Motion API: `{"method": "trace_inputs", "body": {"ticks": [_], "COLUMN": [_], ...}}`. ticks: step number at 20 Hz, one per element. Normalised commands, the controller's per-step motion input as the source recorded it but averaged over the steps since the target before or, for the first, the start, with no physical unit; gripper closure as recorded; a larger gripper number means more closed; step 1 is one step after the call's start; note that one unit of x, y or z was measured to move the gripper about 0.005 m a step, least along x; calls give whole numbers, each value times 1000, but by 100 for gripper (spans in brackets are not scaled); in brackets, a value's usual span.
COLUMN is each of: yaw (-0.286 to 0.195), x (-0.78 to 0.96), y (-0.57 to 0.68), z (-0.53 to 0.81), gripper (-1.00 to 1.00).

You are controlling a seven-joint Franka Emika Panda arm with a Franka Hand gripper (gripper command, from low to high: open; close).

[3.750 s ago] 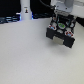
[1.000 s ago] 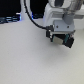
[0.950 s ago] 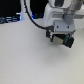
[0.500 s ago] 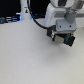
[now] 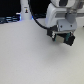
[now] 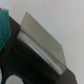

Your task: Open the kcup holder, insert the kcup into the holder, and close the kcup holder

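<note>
Ext view: my gripper (image 5: 61, 36) hangs low at the kcup holder (image 5: 66, 39), a black box above the white table (image 5: 30, 60), toward the ext view's right. Claw spread: can't tell, too blurry. Kcup not visible here.

Wrist view: black kcup holder (image 6: 30, 62) fills the lower part w/ a grey flat panel (image 6: 42, 37) angled above it. Green thing at the frame edge (image 6: 4, 30), my gripper's finger.

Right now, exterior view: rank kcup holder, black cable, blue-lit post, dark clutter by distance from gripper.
1. kcup holder, at the gripper
2. black cable, exterior view's left
3. blue-lit post, farther left
4. dark clutter, left edge
</note>
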Motion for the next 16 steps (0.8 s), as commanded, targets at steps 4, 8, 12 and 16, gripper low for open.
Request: {"method": "trace_inputs", "body": {"ticks": [4,8,12,16], "yaw": [80,79,82,60], "x": [-323,-323,-316,-253], "y": [577,581,594,478], "z": [-38,-11,-12,-10], "gripper": [-100,-100,-100,-100]}}
